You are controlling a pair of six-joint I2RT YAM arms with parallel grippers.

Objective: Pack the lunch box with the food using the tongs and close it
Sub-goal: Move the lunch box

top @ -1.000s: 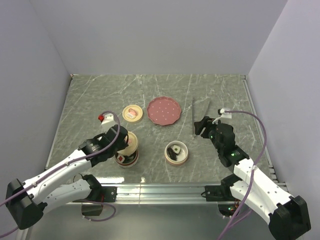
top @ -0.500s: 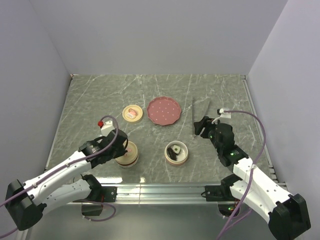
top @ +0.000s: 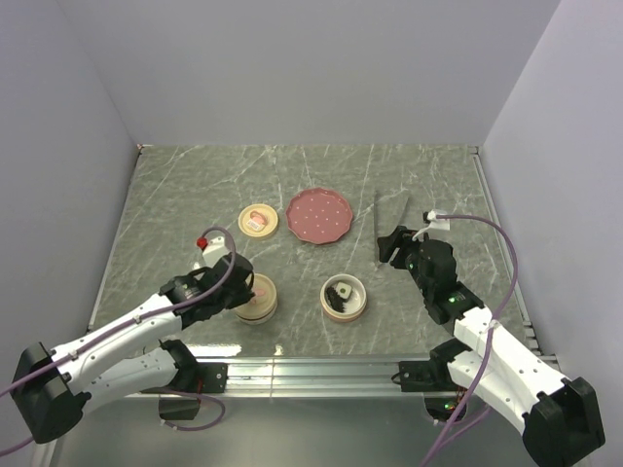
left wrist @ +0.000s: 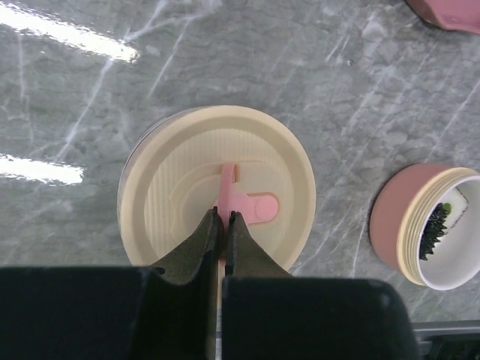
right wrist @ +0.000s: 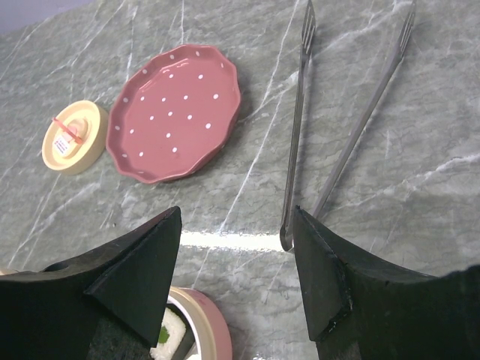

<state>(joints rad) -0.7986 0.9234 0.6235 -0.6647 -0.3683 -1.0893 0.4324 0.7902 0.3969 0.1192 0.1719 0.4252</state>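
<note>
1. Tongs lie on the bench at right, beyond the spread right tool.
2. Left tool, pressed together, pinches the pink tab of a cream lid, near left.
3. Food sits in the open pink box, near centre.

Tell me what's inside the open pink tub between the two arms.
The tub holds pieces of food, among them a white sushi piece with a green centre and a dark, jagged-edged piece. How many there are cannot be counted: they are packed close together and the tub's wall hides part of the inside.

Left hand pinching pink tab atop cream lid; open pot beside.
</note>
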